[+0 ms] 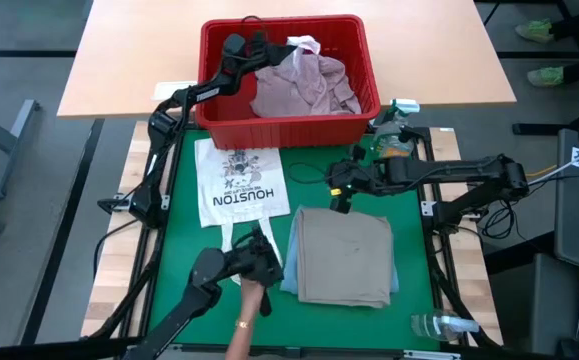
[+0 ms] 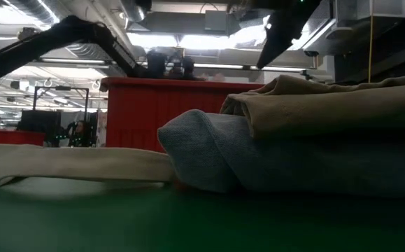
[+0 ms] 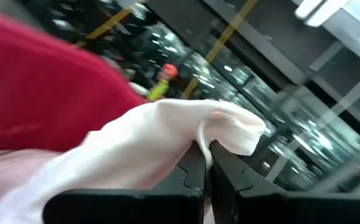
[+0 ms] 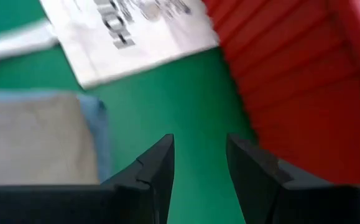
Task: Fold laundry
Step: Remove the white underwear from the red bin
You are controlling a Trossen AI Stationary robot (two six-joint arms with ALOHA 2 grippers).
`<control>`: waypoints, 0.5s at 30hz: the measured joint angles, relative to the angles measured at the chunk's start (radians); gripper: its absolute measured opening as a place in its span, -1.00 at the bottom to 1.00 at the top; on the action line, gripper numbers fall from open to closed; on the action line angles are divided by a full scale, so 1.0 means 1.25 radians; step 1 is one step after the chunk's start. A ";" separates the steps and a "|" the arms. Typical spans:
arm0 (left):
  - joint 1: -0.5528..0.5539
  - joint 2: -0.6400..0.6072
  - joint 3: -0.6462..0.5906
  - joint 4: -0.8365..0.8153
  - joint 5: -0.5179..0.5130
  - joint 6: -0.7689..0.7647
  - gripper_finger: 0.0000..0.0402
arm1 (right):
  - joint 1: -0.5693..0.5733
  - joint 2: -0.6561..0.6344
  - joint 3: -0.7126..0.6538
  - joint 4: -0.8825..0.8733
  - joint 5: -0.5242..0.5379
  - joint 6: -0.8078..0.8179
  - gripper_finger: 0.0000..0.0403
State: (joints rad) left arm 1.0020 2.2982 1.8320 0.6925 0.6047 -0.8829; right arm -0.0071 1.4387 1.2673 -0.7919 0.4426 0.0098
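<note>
High view: folded tan cloth [image 1: 344,256], long axis running toward red basket [image 1: 361,62].

red basket [image 1: 369,75]: 1 | tote bag [image 1: 241,180]: 1 | folded garments [image 1: 344,255]: 2 | spray bottles [image 1: 439,324]: 2

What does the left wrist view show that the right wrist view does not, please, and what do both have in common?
Only the left wrist view shows the left gripper shut on a fold of pale pink shirt. Only the right wrist view shows the right gripper open over the green mat, the white printed tote bag and the folded tan cloth lying on blue fabric. Both show the red basket.
</note>
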 joint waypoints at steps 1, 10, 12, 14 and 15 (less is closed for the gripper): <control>-0.005 -0.014 0.000 -0.001 0.017 0.000 -1.00 | 0.000 0.000 0.020 -0.039 0.011 -0.015 -0.27; -0.064 -0.123 0.000 -0.019 0.163 0.020 -1.00 | 0.000 -0.088 0.107 -0.266 0.016 -0.060 -0.27; -0.087 -0.141 0.000 -0.025 0.198 0.020 -1.00 | 0.000 -0.138 0.107 -0.284 0.017 -0.055 -0.27; -0.113 -0.157 0.001 -0.030 0.224 0.017 -1.00 | 0.000 -0.195 0.105 -0.295 0.017 -0.053 -0.27; -0.130 -0.163 0.001 -0.035 0.228 0.018 -1.00 | 0.000 -0.224 0.102 -0.295 0.018 -0.053 -0.27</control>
State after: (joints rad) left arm 0.8394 2.0946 1.8328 0.6489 0.8900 -0.8602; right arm -0.0074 1.1588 1.3943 -1.1612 0.4645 -0.0565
